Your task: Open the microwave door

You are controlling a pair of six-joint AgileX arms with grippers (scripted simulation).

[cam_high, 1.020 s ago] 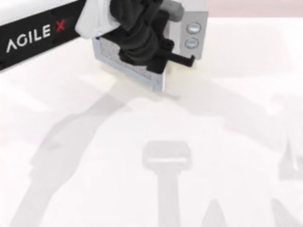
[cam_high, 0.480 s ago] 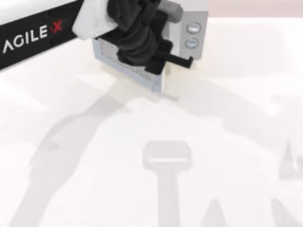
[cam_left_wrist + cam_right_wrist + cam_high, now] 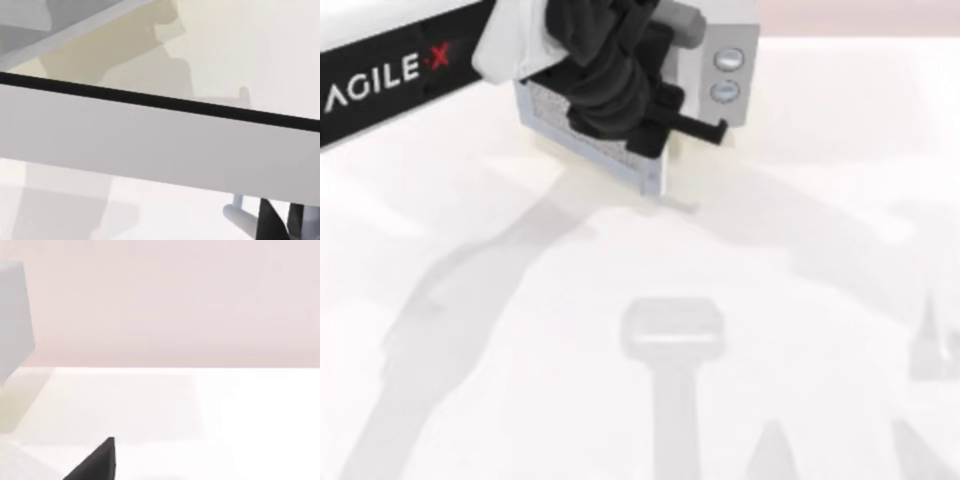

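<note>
The light-grey microwave (image 3: 742,35) stands at the table's far edge, with two round knobs (image 3: 727,61) on its right-hand panel. The microwave door (image 3: 552,112), with its speckled mesh window, is swung partway out from the left side. My left gripper (image 3: 665,118) hangs over the door's free edge. In the left wrist view the door (image 3: 150,145) crosses as a grey band, and the dark fingers (image 3: 270,225) are shut on its pale handle bar (image 3: 240,217). The pale interior (image 3: 100,55) shows behind the door. My right arm is outside the top view.
The right wrist view shows one dark fingertip (image 3: 102,460) over the white table (image 3: 200,410), with a corner of the microwave (image 3: 12,320) off to one side. Only the arms' shadows lie on the table (image 3: 770,300) in front of the microwave.
The left gripper has shifted slightly, and the door it holds has swung a little farther open. Nothing else has moved.
</note>
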